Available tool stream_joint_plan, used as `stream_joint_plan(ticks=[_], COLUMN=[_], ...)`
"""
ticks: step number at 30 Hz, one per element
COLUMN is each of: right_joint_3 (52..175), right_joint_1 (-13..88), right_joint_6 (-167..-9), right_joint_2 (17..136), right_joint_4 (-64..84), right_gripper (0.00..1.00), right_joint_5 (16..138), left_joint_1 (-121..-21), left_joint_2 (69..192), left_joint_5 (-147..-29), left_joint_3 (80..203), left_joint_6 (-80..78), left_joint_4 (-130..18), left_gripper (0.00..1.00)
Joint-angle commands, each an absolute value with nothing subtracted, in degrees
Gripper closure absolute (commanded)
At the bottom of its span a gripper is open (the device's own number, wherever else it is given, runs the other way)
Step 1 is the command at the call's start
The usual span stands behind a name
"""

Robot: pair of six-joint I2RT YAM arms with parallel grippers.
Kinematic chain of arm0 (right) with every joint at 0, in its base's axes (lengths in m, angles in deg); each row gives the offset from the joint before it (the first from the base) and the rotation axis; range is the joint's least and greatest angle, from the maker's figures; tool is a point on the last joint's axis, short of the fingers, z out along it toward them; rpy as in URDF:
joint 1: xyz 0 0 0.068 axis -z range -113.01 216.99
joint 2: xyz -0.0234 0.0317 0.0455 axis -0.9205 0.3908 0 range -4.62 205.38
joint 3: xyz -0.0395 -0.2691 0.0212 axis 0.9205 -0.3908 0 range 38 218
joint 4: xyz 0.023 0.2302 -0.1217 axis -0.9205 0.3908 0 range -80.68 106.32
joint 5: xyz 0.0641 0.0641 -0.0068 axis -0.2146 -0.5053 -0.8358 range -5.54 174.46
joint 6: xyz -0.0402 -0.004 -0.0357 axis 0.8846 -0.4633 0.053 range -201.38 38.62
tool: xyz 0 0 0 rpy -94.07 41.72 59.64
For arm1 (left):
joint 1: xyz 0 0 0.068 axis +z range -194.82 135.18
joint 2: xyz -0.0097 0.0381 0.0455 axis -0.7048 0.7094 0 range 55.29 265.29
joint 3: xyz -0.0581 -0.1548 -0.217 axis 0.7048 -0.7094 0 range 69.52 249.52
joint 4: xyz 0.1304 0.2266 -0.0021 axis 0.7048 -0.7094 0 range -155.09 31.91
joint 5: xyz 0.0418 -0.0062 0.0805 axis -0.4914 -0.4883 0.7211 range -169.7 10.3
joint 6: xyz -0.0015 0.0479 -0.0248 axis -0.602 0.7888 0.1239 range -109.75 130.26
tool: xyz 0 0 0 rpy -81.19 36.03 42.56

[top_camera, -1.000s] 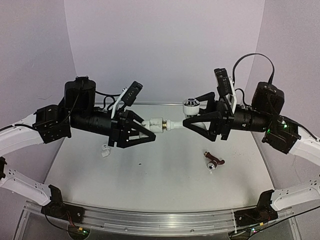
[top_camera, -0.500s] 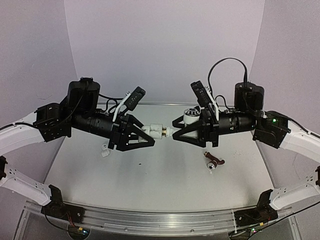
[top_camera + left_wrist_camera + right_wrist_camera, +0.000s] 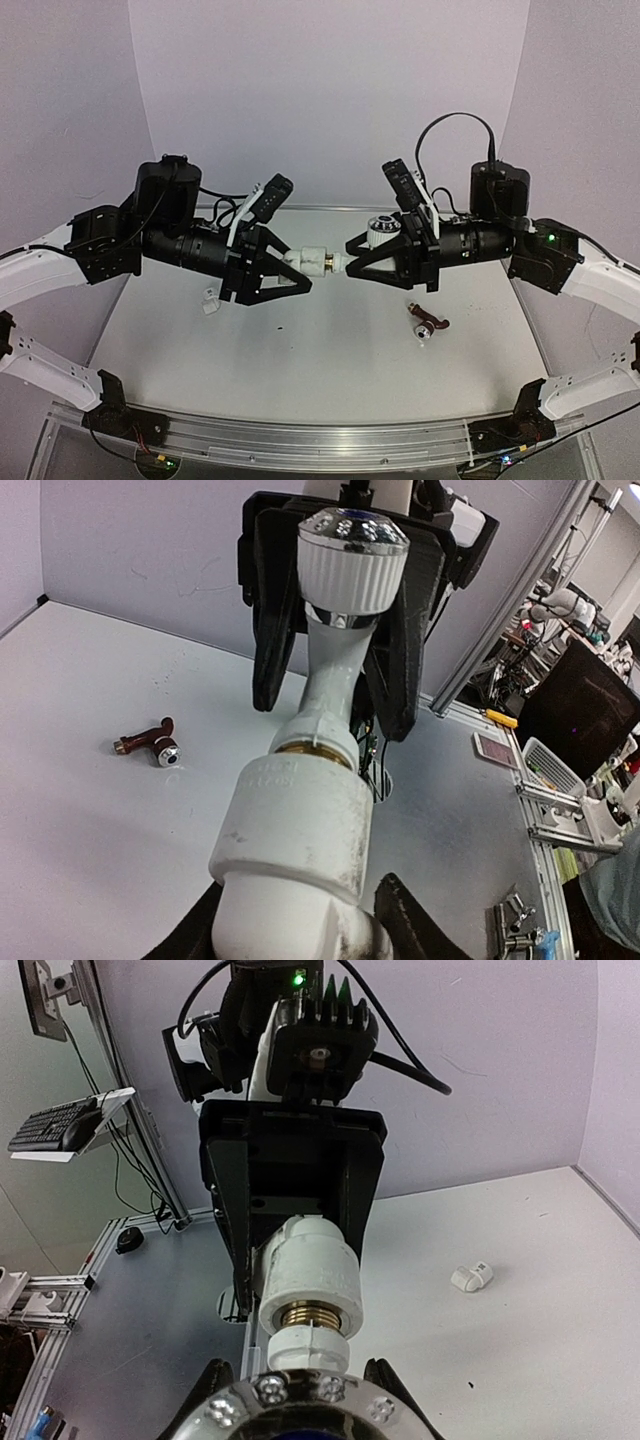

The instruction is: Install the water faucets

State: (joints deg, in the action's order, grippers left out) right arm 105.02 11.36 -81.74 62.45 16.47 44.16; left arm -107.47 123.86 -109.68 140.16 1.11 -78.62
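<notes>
My left gripper [image 3: 296, 268] is shut on a white elbow pipe fitting [image 3: 314, 259], held above the table. My right gripper [image 3: 354, 252] is open around a white water faucet [image 3: 345, 258] with a silvery knob [image 3: 381, 229] on top. The faucet's brass threaded end [image 3: 316, 1317] sits in the fitting's mouth [image 3: 308, 1278]. In the left wrist view the fitting [image 3: 290, 830] fills the foreground and the faucet [image 3: 334, 675] rises from it to its knob [image 3: 352, 540]. In the right wrist view the knob [image 3: 300, 1405] hides the faucet's body.
A brown faucet with a silvery knob [image 3: 428, 325] lies on the table at the right, and also shows in the left wrist view [image 3: 150, 746]. A second small white elbow fitting [image 3: 210, 303] lies on the table at the left, and also shows in the right wrist view [image 3: 470, 1277].
My right gripper has rolled at the wrist with the faucet and closed in on the left gripper. The knob sits lower. In the last half second almost nothing has moved.
</notes>
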Motion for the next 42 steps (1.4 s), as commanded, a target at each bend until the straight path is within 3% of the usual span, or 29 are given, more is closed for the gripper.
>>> stream_joint_plan(ticks=[1, 3, 7, 13, 27, 42], right_joint_3=[109.5, 110.0, 109.5, 107.2, 110.0, 108.3], right_joint_1=[11.1, 11.2, 11.1, 11.2, 11.2, 11.0], right_joint_6=[-75.7, -69.3, -53.5, -34.9, -57.9, -67.2], right_joint_2=[62.1, 61.0, 58.8, 56.0, 58.4, 57.5], right_joint_4=[14.3, 14.2, 13.5, 12.3, 9.8, 7.5], right_gripper=[1.00, 1.00, 1.00, 1.00, 1.00, 1.00], right_joint_5=[44.7, 46.7, 50.6, 50.2, 45.3, 41.7], left_joint_1=[-108.0, -108.0, -107.9, -107.9, -107.9, -107.9], left_joint_2=[121.8, 121.0, 119.8, 117.6, 122.3, 121.0], left_joint_5=[-103.6, -101.9, -102.0, -103.4, -107.0, -96.1], left_joint_3=[143.1, 142.4, 141.6, 139.3, 142.3, 142.0], left_joint_6=[5.1, 3.5, -1.7, -8.6, -6.0, -5.3], left_joint_4=[-77.7, -77.6, -75.7, -71.8, -72.8, -72.8], left_gripper=[0.39, 0.17, 0.00, 0.00, 0.00, 0.00])
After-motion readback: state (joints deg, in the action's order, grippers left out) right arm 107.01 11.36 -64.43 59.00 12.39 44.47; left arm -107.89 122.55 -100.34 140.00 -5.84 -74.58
